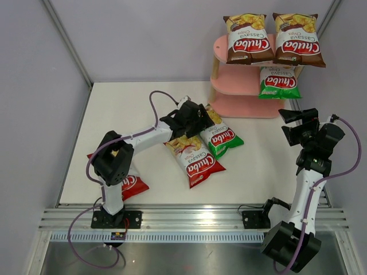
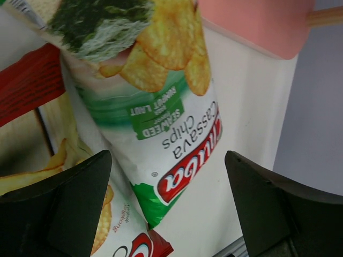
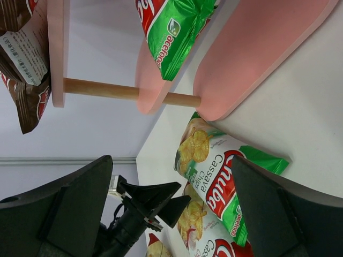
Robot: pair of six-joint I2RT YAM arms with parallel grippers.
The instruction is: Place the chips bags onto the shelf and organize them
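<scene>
The pink shelf point(image 1: 243, 106) stands at the back right. Two brown chips bags point(image 1: 248, 39) point(image 1: 297, 39) lie on its top board and a green bag point(image 1: 278, 83) on the middle board. A second green bag point(image 1: 221, 137) and a red bag point(image 1: 194, 160) lie on the table. Another red bag point(image 1: 131, 184) lies partly under the left arm. My left gripper point(image 1: 198, 117) is open just above the table's green bag point(image 2: 155, 123), its jaws on either side. My right gripper point(image 1: 289, 125) is open and empty, right of the shelf's bottom board point(image 3: 257, 64).
Grey walls close in the table on the left, back and right. The shelf's wooden posts point(image 3: 102, 88) stand between the boards. The left arm's cable point(image 1: 152, 106) loops over the table. A metal rail point(image 1: 189, 220) runs along the near edge.
</scene>
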